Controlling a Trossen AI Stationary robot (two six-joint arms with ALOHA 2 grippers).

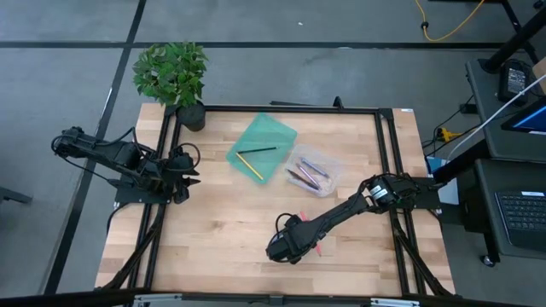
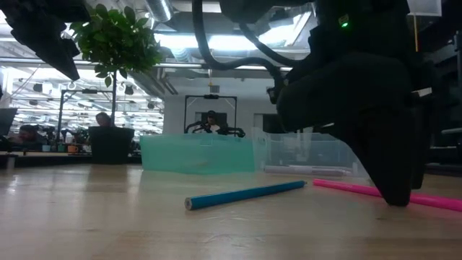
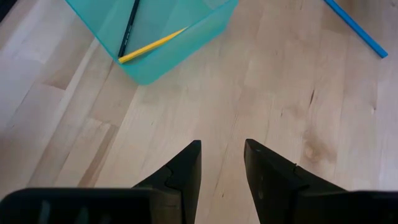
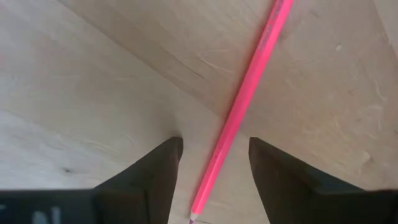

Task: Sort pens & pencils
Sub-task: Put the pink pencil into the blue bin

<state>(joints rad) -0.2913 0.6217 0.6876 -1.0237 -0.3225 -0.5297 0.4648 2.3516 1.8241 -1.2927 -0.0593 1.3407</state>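
Note:
A pink pencil (image 4: pixel 245 112) lies flat on the wooden table, near its front edge. My right gripper (image 4: pixel 214 155) points down over it, open, with one finger on either side of the pencil's lower end and the tips close to the table (image 2: pixel 395 196). A blue pencil (image 2: pixel 245 195) lies on the table beside it. A teal tray (image 1: pixel 262 147) holds a yellow pencil (image 3: pixel 152 45) and a black one (image 3: pixel 129 28). A clear tray (image 1: pixel 311 170) holds several pens. My left gripper (image 3: pixel 222 155) waits open at the table's left side (image 1: pixel 189 175).
A potted plant (image 1: pixel 173 77) stands at the table's far left corner. A black metal frame (image 1: pixel 388 153) runs along the table's edges. Bare wood lies between the trays and the near edge.

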